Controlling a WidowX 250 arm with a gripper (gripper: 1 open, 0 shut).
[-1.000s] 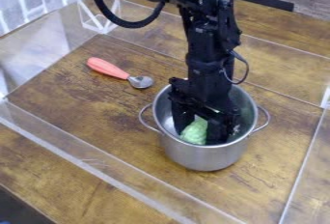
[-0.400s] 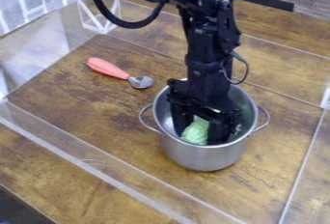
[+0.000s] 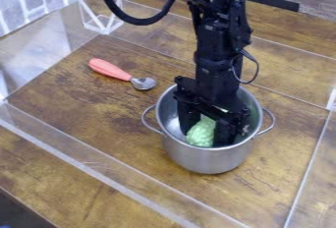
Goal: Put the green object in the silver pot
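The green object (image 3: pixel 201 132) sits inside the silver pot (image 3: pixel 210 151), between the two black fingers of the gripper (image 3: pixel 210 126), which reaches straight down into the pot with its jaws standing wide on either side of the lump; whether they press on it cannot be told. The pot stands on a wooden table (image 3: pixel 79 124), and a red-handled spoon (image 3: pixel 120 73) lies well apart to its left

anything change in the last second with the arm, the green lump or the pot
The arm has shifted slightly to the right. The black gripper hangs inside the shiny round steel pot, jaws apart around the knobbly light green lump. The red-handled spoon lies where it was.
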